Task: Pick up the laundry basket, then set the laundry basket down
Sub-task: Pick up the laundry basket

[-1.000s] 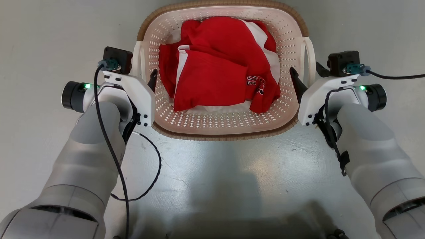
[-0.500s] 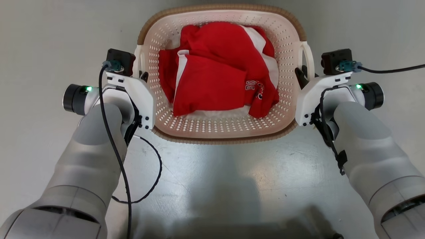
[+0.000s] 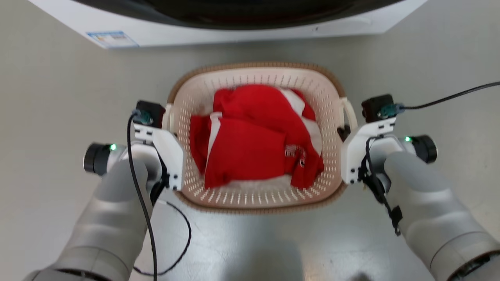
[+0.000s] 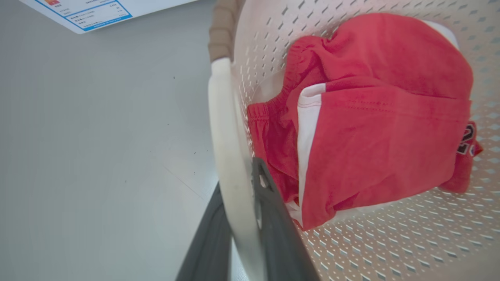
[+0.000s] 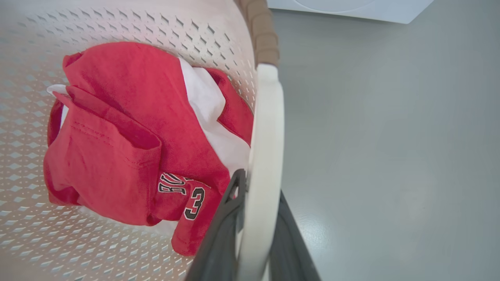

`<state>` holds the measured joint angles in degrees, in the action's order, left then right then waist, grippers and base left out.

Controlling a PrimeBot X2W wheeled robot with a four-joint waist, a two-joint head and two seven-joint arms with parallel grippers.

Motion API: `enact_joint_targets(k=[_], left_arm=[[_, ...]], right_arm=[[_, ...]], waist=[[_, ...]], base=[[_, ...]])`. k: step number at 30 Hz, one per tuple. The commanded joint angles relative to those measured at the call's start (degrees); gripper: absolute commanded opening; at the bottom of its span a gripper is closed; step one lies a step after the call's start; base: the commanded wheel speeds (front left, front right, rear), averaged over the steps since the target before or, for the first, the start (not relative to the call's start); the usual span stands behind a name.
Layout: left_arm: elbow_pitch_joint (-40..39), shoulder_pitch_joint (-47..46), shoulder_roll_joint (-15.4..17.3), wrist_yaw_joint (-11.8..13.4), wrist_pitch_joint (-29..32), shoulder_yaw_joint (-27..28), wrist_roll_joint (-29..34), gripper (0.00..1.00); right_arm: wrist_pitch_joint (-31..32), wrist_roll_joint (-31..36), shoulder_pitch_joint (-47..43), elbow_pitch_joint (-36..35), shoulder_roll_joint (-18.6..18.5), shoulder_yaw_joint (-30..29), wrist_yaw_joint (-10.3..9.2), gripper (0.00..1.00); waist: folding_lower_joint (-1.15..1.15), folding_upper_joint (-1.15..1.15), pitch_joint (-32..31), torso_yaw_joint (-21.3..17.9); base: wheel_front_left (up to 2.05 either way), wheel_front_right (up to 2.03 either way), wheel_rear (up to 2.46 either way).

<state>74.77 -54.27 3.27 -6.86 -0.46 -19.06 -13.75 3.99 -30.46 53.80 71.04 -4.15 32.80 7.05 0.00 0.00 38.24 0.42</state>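
Grey floor [image 3: 58,97] by white washer [image 3: 175,35]: laundry basket [image 3: 258,197] is btw both arms. L hand [image 4: 238,187] & R hand [image 5: 259,187] each clamped on a side handle [image 4: 228,136]. Step: pick-up; next needs even, level lift w/ both.

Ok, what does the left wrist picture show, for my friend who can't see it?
The left pincer clamps the white side handle of the laundry basket, one dark finger on each side. Red and white clothes lie inside, and grey floor is beside it.
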Motion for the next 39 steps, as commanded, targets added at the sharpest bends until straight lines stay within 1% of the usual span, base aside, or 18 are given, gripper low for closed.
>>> enact_joint_targets(k=[1, 7, 8, 15, 21, 26, 32, 39], left_arm=[[-0.82, 2.14, 1.64, -0.25, 0.33, 0.40, -0.57, 0.00], [-0.82, 6.56, 1.68, -0.45, 3.15, 0.18, -2.05, 0.00], [-0.82, 6.56, 1.68, -0.45, 3.15, 0.18, -2.05, 0.00], [-0.82, 11.42, 1.40, -0.58, 4.96, -0.93, -3.36, 0.00], [-0.82, 15.54, 0.52, -0.61, 6.86, -3.27, -5.52, 0.00], [-1.09, 19.57, 0.16, -0.62, 8.94, -5.79, -7.88, 0.00], [-3.01, 22.73, -0.04, -0.62, 11.59, -9.14, -10.98, 0.00], [-4.80, 23.93, 0.38, -0.62, 12.88, -12.32, -14.03, 0.00]], right_arm=[[1.14, -0.79, -3.64, -1.02, 1.27, 2.16, 0.44, 0.00], [3.85, -3.84, -6.87, -0.97, 1.27, 4.82, 0.44, 0.00], [3.85, -3.84, -6.87, -0.97, 1.27, 4.82, 0.44, 0.00], [5.88, -6.82, -11.29, -0.43, 1.27, 7.39, 0.44, 0.00], [7.22, -9.13, -14.72, 0.00, 1.27, 8.89, 0.44, 0.00], [9.72, -11.29, -17.91, -0.08, 1.27, 10.30, 0.44, 0.00], [12.38, -13.63, -19.48, -0.62, 1.26, 11.56, 0.44, 0.00], [13.50, -15.93, -20.28, -1.69, 0.68, 12.94, 0.44, 0.00]], waist=[[0.00, 0.00, -4.65, -0.19], [0.00, 0.00, -13.00, -0.12], [0.00, 0.00, -13.00, -0.12], [0.00, 0.00, -23.05, 0.56], [0.00, 0.00, -30.61, 1.32], [0.00, 0.00, -36.35, 1.68], [0.00, 0.00, -39.81, 1.86], [0.00, 0.00, -41.11, 1.87]], base=[[0.00, 0.00, 0.00], [0.00, 0.00, 0.00], [0.00, 0.00, 0.00], [0.00, 0.00, 0.00], [0.00, 0.00, 0.00], [0.00, 0.00, 0.00], [0.00, 0.00, 0.00], [0.00, 0.00, 0.00]])
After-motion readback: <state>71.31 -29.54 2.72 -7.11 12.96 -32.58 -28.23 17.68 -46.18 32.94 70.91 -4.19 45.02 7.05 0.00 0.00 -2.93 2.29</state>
